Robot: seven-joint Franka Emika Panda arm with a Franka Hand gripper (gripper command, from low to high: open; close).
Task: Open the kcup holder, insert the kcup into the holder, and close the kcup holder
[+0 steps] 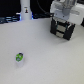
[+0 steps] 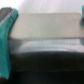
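Note:
The black boxy unit at the exterior view's upper right is my gripper. It hangs over bare table. In the wrist view my gripper [image 2: 42, 55] is open, its teal fingers [image 2: 6, 42] wide apart at the two sides of the picture. Between them lie a grey flat surface and a dark rounded edge, very close and blurred. I cannot tell whether the fingers touch it. The kcup [image 1: 20, 57], small and white with a green and blue top, lies on the table toward the exterior view's lower left, far from my gripper.
A tall white bottle-like object [image 1: 25, 10] stands at the back, toward the exterior view's left. The white table [image 1: 50, 62] spreads between the kcup and my gripper. Dark clutter lines the back edge.

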